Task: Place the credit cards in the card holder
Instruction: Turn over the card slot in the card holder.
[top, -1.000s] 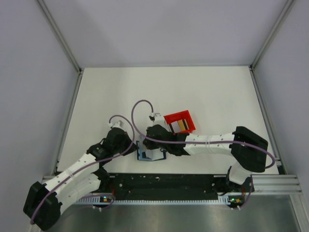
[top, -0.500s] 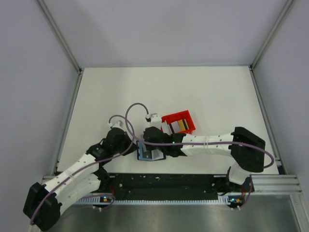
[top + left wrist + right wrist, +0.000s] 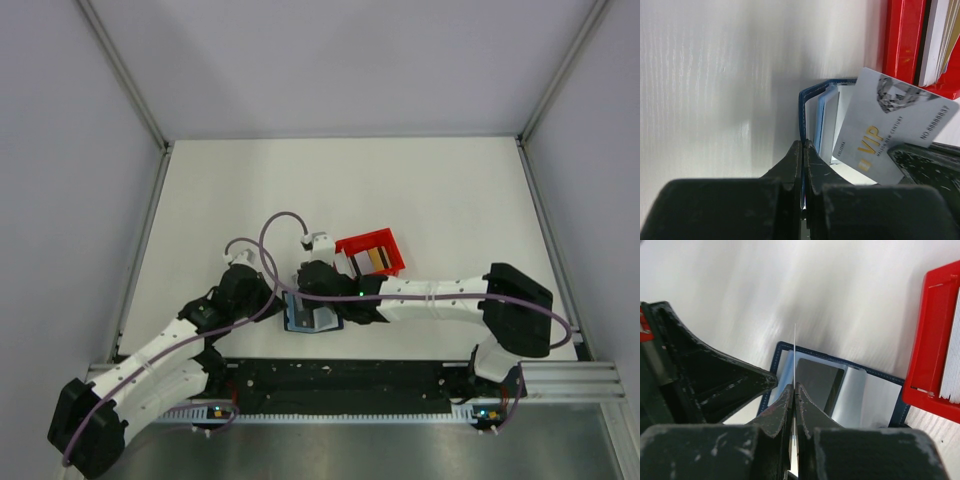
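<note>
Left claw (image 3: 278,303) and right claw (image 3: 305,300) meet over the open card holder (image 3: 325,320), a small navy case on the white table (image 3: 430,190), just near-left of the red plastic bin (image 3: 372,250).

From the left wrist, the left claw's black jaws are pressed together on the holder's thin blue edge. A glossy grey card (image 3: 890,127) with gold lettering tilts beside the pale-blue pockets.

From the right wrist, the right claw pinches that card, seen edge-on as a thin line above the holder's lining. Stacked cards (image 3: 954,355) stand in the bin.
</note>
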Tool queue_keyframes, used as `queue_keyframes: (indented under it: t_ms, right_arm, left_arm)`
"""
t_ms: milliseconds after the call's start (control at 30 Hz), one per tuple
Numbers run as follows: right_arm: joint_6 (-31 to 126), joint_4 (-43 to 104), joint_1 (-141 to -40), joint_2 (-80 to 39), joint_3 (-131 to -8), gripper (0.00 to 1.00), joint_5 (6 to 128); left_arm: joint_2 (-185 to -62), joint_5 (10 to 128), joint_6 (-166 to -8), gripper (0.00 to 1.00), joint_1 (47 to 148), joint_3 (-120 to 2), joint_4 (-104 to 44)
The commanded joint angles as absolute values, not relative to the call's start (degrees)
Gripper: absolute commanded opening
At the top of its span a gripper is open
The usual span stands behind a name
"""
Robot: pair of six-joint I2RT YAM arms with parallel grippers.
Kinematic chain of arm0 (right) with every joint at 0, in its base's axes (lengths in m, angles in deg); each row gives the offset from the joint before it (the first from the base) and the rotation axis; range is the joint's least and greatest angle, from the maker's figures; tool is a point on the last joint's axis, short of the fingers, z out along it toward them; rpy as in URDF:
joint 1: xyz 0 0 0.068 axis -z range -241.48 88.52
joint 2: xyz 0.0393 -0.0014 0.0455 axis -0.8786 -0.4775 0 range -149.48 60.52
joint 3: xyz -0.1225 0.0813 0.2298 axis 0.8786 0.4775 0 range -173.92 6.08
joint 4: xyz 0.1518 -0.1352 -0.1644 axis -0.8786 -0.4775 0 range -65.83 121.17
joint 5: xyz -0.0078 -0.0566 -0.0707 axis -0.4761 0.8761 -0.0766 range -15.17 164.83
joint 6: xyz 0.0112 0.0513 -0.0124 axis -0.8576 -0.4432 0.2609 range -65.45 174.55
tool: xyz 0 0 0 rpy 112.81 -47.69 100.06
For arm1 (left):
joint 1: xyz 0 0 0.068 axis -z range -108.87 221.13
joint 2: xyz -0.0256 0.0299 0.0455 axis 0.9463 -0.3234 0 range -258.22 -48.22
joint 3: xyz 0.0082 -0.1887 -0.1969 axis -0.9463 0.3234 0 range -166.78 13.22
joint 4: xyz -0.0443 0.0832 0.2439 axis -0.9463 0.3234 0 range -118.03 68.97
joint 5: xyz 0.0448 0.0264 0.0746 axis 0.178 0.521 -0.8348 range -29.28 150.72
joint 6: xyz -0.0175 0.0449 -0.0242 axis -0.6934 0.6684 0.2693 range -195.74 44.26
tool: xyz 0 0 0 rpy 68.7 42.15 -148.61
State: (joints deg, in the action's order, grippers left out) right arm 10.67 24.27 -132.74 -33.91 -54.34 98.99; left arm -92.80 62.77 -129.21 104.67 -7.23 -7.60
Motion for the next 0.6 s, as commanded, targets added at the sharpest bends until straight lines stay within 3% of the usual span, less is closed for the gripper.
queue_keyframes:
  t_ms: [0, 567]
  right_arm:
    - [10.6, 29.1, -133.7, -30.4, -55.2, 0.00, 98.0]
    - [8.5, 33.0, -133.7, -31.1, -54.0, 0.00, 95.6]
  left_arm:
    - [-91.6, 61.9, -129.2, 0.00, 105.0, -8.0, -8.5]
    - [-90.4, 61.4, -129.3, 0.00, 104.9, -8.1, -7.9]
